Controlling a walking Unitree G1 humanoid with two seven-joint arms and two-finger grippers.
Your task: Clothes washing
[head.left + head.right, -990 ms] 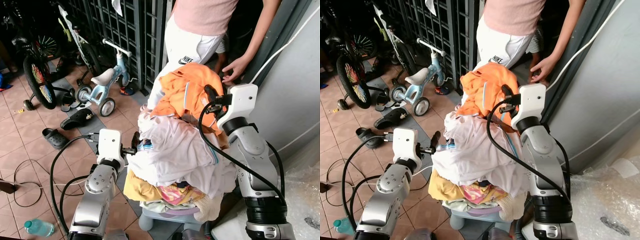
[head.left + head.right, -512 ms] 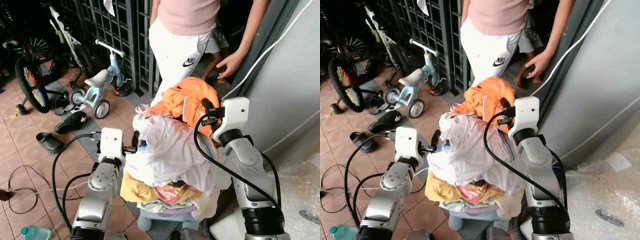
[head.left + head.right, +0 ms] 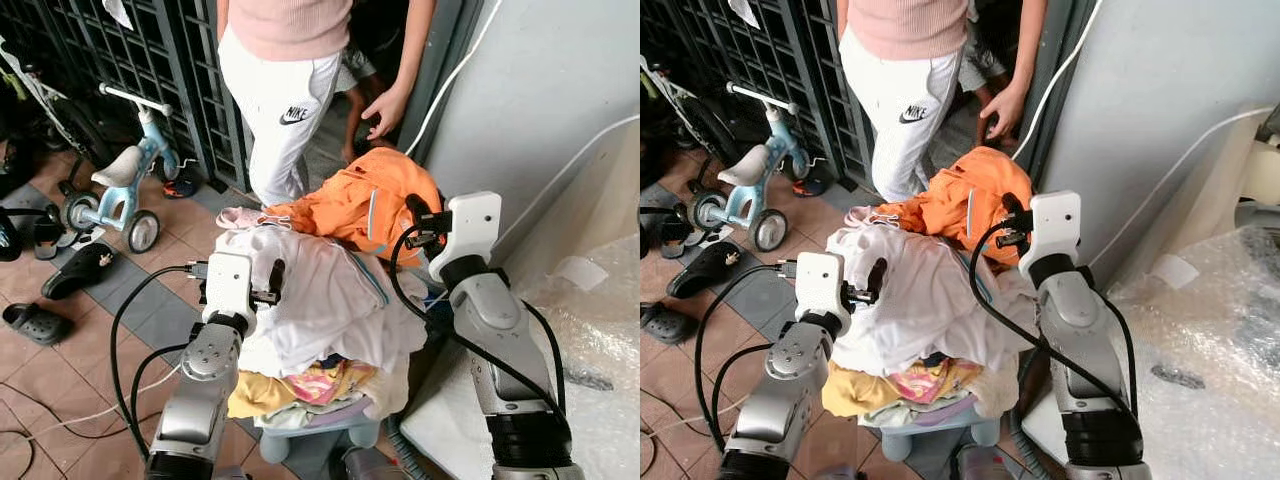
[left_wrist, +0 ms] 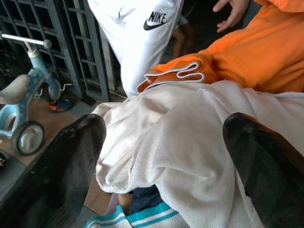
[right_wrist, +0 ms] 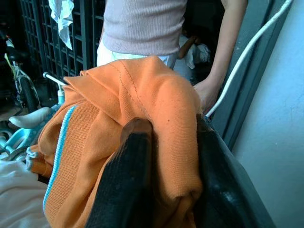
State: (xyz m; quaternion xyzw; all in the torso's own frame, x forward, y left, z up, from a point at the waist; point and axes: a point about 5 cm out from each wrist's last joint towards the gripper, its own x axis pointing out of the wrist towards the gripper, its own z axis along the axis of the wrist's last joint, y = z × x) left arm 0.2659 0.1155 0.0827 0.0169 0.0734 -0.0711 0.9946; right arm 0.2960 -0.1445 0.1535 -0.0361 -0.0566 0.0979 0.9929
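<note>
Left eye view shows a heaped pile of laundry [image 3: 320,310] carried between both arms, resting on a pale lavender basket [image 3: 320,425] whose rim shows just under the clothes. On top lies an orange garment [image 3: 360,200] with a light blue and white stripe; beneath it a white mesh shirt [image 3: 310,290] spreads across the heap, with yellow and floral pieces lower down. The right gripper [image 5: 166,161] is clamped on a fold of the orange garment, its two black fingers pinching the cloth between them, as the right wrist view confirms. The left gripper [image 4: 161,156] stands with its fingers wide apart against the near side of the heap, the white mesh shirt lying between the two fingertips [image 4: 66,161]; no cloth is pinched there. A person in white trousers [image 3: 275,110] and a pink top stands just beyond the pile, one hand [image 3: 385,108] hanging near a dark door frame. To the robot's left, a light blue child's tricycle [image 3: 115,185] stands before a black metal grille [image 3: 150,60], with dark sandals [image 3: 75,270] on the tiled floor. To the right, bubble wrap [image 3: 600,340] covers a bulky object against the grey wall.
</note>
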